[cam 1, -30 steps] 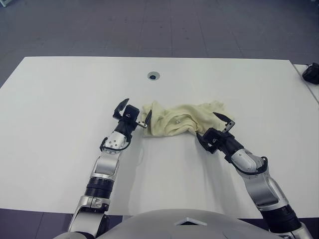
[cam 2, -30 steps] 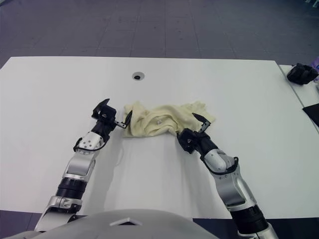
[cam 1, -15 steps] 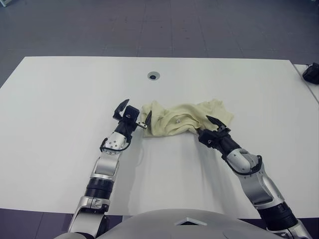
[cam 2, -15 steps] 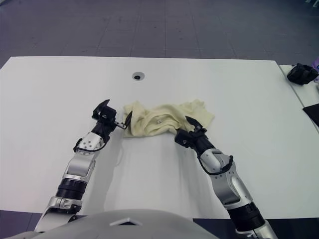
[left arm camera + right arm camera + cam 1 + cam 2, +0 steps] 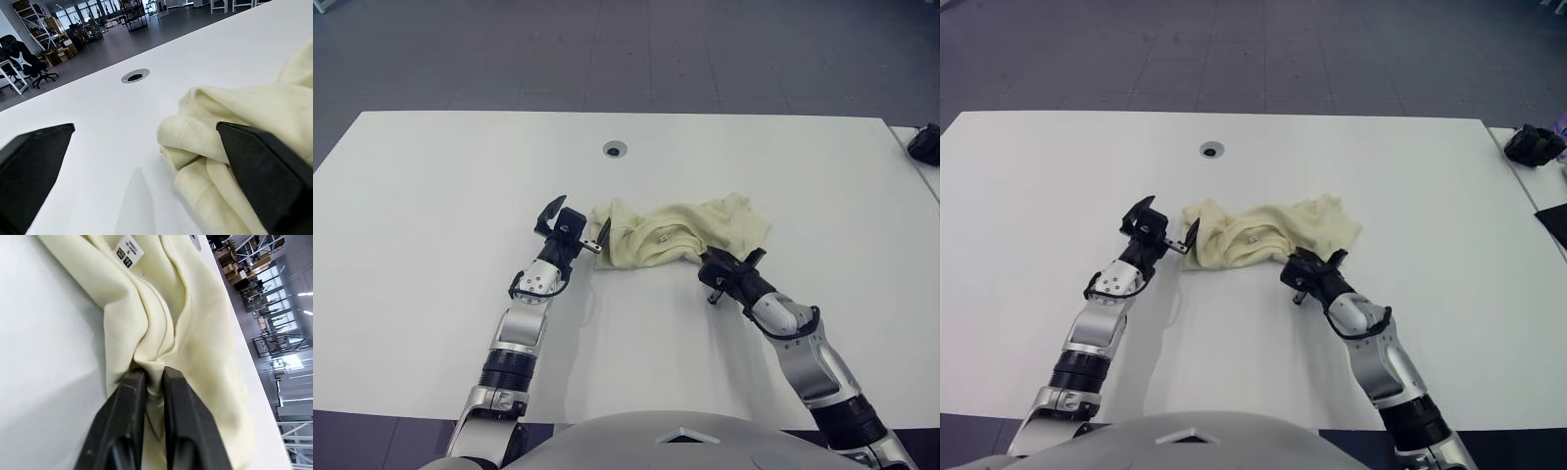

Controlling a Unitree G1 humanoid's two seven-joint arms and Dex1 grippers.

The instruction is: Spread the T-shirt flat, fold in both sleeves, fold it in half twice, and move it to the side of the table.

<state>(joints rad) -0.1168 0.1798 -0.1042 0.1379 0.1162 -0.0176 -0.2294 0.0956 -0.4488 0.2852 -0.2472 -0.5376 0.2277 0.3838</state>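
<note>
T-shirt (image 5: 675, 230), pale yellow, lies bunched in a crumpled strip near mid-table, a bit toward the robot's right, not spread, sleeves not distinguishable in the folds. White label (image 5: 126, 253) faces up on the near-middle part of the cloth. Right gripper (image 5: 722, 266) sits at the shirt's near right edge, clenched: in the right wrist view both black fingers (image 5: 128, 399) are pressed together on a raised fold of the fabric, with the cloth puckered right at the tips. Left gripper (image 5: 578, 219) is at the shirt's left end, low over the table and spread wide. One finger is at the cloth edge, though I can't tell if it touches; the other is out over bare table, nothing between them but the shirt's rolled hem. Table (image 5: 431, 196) is white, with a round cable hole (image 5: 615, 149) beyond the shirt, well apart from it. A dark object (image 5: 1532, 144) rests on a separate surface off the table's far right corner. Office chairs (image 5: 19, 54) stand in the room behind.
</note>
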